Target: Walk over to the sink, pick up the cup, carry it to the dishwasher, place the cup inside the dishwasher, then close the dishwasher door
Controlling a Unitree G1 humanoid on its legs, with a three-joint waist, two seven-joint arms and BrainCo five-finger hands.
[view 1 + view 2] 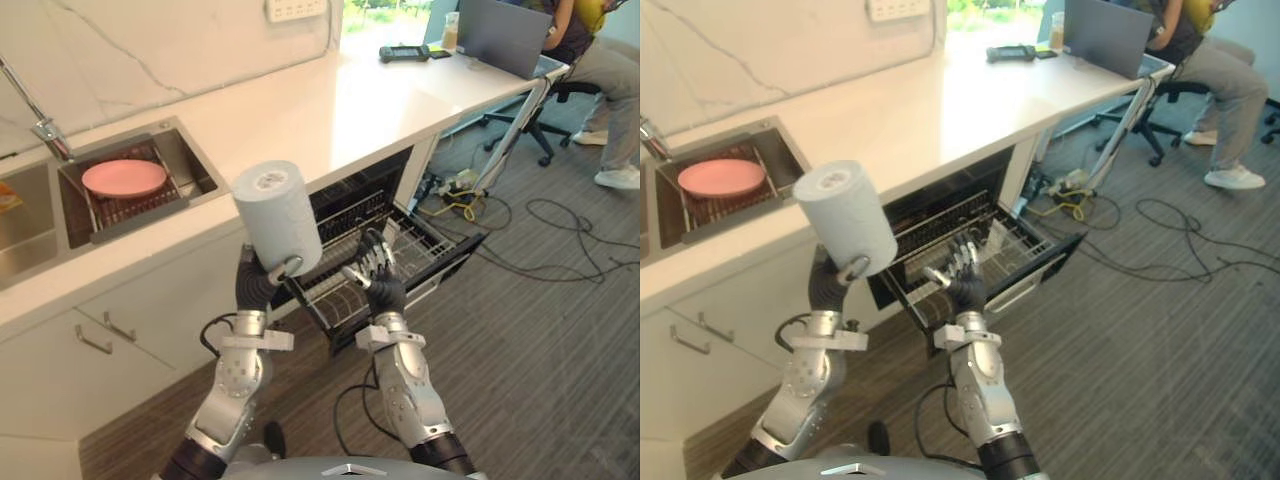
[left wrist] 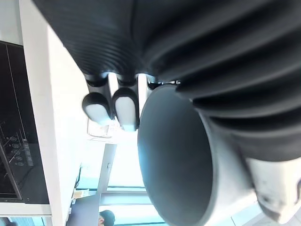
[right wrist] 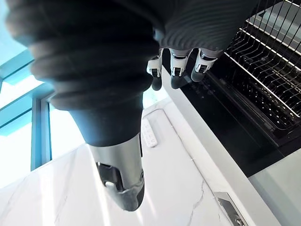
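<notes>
The robot's left hand (image 1: 262, 282) curls fingers and thumb round the grey cup (image 1: 278, 215), holding it raised and tilted, probably to carry it clear. Just beside it, the empty right hand (image 1: 381, 278) has its fingers loosely spread, over the pulled-out rack (image 1: 428, 243) of the open dishwasher (image 1: 350, 203).

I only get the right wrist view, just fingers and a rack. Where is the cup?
Observer: The left hand holds the cup, raised in front of the counter.
Operator: Is it the right way up?
Observer: No, its closed end points up.
Operator: What's in the sink?
Observer: A pink plate lies in the sink.
</notes>
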